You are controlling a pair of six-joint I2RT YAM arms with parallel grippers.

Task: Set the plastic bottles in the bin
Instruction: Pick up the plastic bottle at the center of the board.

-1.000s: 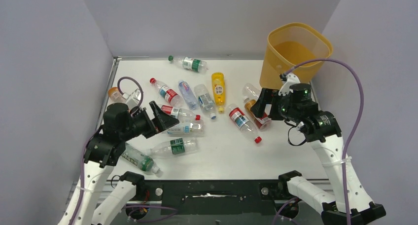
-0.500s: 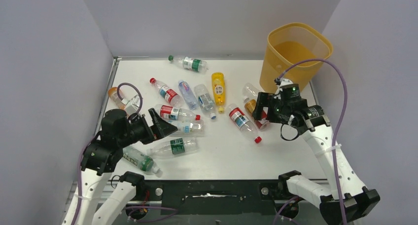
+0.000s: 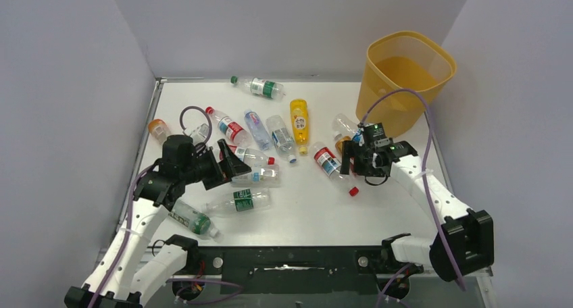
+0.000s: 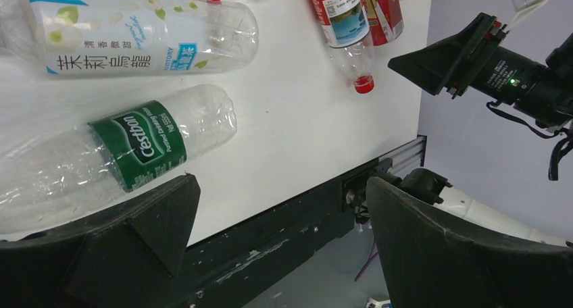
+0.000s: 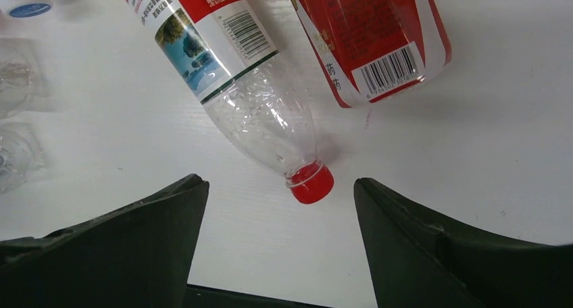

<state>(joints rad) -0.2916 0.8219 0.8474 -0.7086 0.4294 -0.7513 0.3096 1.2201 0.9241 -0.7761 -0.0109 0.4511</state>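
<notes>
**White surface** (image 3: 297, 217): carries the whole scatter and both arm bases at its near edge.

**Bin** (image 3: 405, 71): stands upright at the far right corner, mouth up, within the right arm's reach. Shows no bottle inside, so the task looks barely begun.

**Left tool** (image 4: 280, 207): hovers well above the left cluster, jaws spread to their widest, gripping nothing. Faces the green-label bottle (image 4: 128, 152), which lies on its side just beside the left finger. Likely lined up for a pick there.

**Right tool** (image 5: 280, 193): sits low just in front of the bin, jaws apart and empty, angled down at the surface. Frames the neck end of the red-label bottle (image 5: 223, 58), probably because the narrow neck suits a short closing stroke.

**Bottles** (image 3: 299, 122): about a dozen in view, all lying flat across the left and centre, well apart from the bin's mouth; none lifted.

**Red-wrapped bottle** (image 5: 371, 31): lies just beside the red-label one, near enough to be nudged by the right finger on closing.

**Red cap** (image 5: 312, 184): points toward the right tool, resting on the surface just ahead of the gap between its fingers.
</notes>
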